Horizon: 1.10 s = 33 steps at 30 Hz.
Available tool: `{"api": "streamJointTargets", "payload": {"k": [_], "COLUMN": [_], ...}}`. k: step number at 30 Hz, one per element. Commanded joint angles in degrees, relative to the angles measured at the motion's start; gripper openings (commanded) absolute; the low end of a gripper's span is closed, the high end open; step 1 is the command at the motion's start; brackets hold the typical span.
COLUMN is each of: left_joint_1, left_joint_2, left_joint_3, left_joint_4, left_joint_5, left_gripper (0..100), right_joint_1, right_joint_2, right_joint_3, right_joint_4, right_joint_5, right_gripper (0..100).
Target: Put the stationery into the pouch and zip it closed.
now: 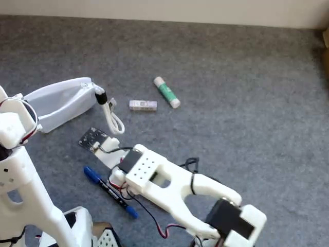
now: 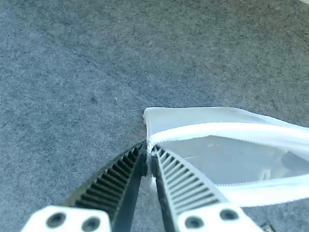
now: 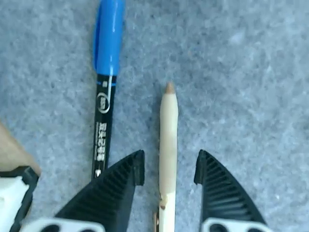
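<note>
Pouch (image 1: 61, 103), white and unzipped, lies at the left of the grey surface (image 1: 247, 103) in the high view. A green-labelled glue stick (image 1: 167, 92) sits mid-surface, well apart from the right edge, and a blue marker (image 1: 110, 191) lies near the arms.

In the left wrist view, the left end effector (image 2: 147, 155) is clenched on the pouch's corner by the zipper.

In the right wrist view, the right end effector (image 3: 169, 164) stands released astride a pale pencil (image 3: 168, 121). The marker lies just beside it, with white print along its black barrel.
</note>
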Motion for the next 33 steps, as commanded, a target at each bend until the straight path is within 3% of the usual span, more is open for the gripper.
{"api": "streamJointTargets", "payload": {"k": [1,9,24,30,33], "left_joint_1": [-0.92,-0.92,-0.66,-0.66,-0.66], "left_joint_2": [0.66,0.84,0.84,0.84,0.92], "left_joint_3": [1.63,1.63,1.63,1.63,1.63], "left_joint_4": [-0.62,-0.62,-0.62,-0.62,-0.62], "left_joint_5": [0.7,0.7,0.7,0.79,0.79], "left_gripper": [1,1,1,1,1], "right_joint_1": [-0.66,-0.4,1.36,3.47,3.47], "right_joint_2": [2.15,9.54,10.24,10.24,10.24], "right_joint_3": [-5.32,-9.54,-9.27,-9.27,-9.19], "right_joint_4": [-0.92,-0.92,-0.66,-0.84,-0.84], "right_joint_5": [-0.53,-0.62,-0.44,-0.53,-0.62], "right_gripper": [16.6,16.6,16.3,3.3,2.3]}}
